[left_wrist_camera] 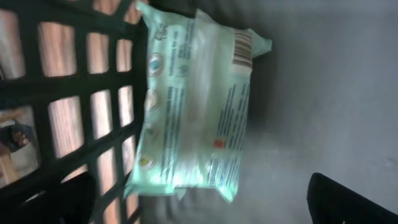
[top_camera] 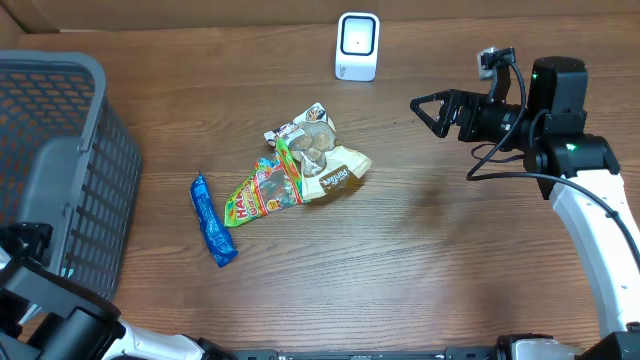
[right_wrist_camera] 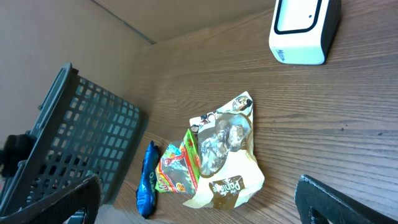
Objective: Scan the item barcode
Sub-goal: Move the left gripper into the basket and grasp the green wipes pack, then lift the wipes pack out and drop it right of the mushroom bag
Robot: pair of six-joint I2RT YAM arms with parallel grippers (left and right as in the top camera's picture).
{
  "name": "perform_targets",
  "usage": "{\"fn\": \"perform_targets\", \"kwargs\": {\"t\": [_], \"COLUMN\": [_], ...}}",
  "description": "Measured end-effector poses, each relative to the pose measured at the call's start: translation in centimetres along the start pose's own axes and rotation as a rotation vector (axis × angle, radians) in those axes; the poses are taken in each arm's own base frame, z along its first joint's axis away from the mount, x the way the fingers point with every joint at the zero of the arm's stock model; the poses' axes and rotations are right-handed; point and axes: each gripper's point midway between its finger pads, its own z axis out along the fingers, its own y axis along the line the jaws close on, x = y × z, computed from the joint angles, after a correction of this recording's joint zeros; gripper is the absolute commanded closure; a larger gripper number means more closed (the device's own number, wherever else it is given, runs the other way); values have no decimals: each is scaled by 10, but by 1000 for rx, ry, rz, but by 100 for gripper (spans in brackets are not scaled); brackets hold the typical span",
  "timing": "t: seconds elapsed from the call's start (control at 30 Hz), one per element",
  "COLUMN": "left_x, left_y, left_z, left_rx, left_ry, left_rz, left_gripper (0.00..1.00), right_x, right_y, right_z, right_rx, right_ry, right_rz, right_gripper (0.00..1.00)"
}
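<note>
Four packets and one scanner (top_camera: 357, 45), listed from the robot's edge of the table (top_camera: 420, 260) outward. Nearest, far left of the scanner, the left fingers (left_wrist_camera: 348, 199) stand wide and empty over the floor of the basket (top_camera: 60, 150). Below them a pale green pack (left_wrist_camera: 193, 106) lies against the basket wall, its barcode (left_wrist_camera: 242, 48) showing at one end.

Further out, well left of the scanner, a blue stick (top_camera: 212, 220) lies alone on the table. Closer to the scanner, and only a little left of it, the gummy bag (top_camera: 262, 195) overlaps the snack bag (top_camera: 320, 160) with its green edge. No barcode shows on any of these three. They are probably the items yet to be scanned.

The snack bag is the likeliest first pick. It should be light, soft and crinkly, its film slippery and its contents easily crushed. Its cream end, on the side away from the gummy bag, is free and looks the safest hold: pinch the flat seam, not the filled middle. Its code is probably underneath, so it may need turning.

Nearer than the scanner, right of it and pointing towards it, the right fingers (top_camera: 432, 112) hang above the table, wide and empty.
</note>
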Motion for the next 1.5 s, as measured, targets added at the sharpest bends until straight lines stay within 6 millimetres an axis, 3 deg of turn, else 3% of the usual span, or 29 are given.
{"fn": "perform_targets", "kwargs": {"t": [0.33,0.7,0.77,0.87,0.97,1.13,1.37,1.5], "left_x": [1,2,2,1,2,3,12,18], "left_y": [-2,1,2,1,0,-5,-44,-73], "left_z": [38,50,52,55,56,55,41,19], "left_rx": [-7,-23,-31,-35,-29,1,225,377], "left_ry": [-80,-105,-104,-109,-103,-92,13,99], "left_rz": [35,39,42,43,54,57,63,98], "left_gripper": [1,18,31,60,77,87,93,93], "right_x": [0,0,0,0,0,-1,-1,-1], "right_y": [0,0,0,0,0,0,0,0], "right_z": [0,0,0,0,0,0,0,0], "right_rx": [2,2,2,1,1,1,0,0], "right_ry": [0,0,-1,-1,-1,-4,-4,-4], "right_rz": [-2,-2,-3,-2,-3,-6,-6,-6], "right_gripper": [0,0,0,0,0,0,0,0]}}
